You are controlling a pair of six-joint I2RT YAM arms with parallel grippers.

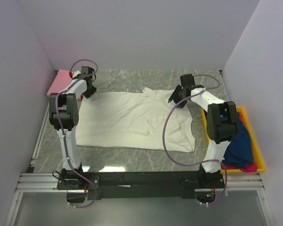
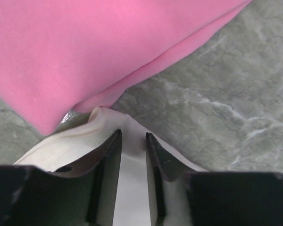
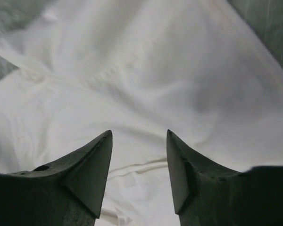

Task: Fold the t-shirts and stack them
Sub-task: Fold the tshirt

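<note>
Just at the far-left corner of the cream-white t-shirt [image 1: 132, 120], the left gripper [image 2: 133, 134] sits with jaws narrowly parted. Cloth shows in the gap, seemingly unclamped, and the pink t-shirt [image 2: 85, 47] lies right beside it. Over the same cream shirt — on its right side, near the collar — the right gripper [image 3: 139, 134] hangs half open.

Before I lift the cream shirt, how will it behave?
Likely floppy: the cream shirt lies flat with soft creases, so it should drape. Probably light; its hem looks thin. Pushed, it would likely bunch, like its rumpled far edge.
</note>
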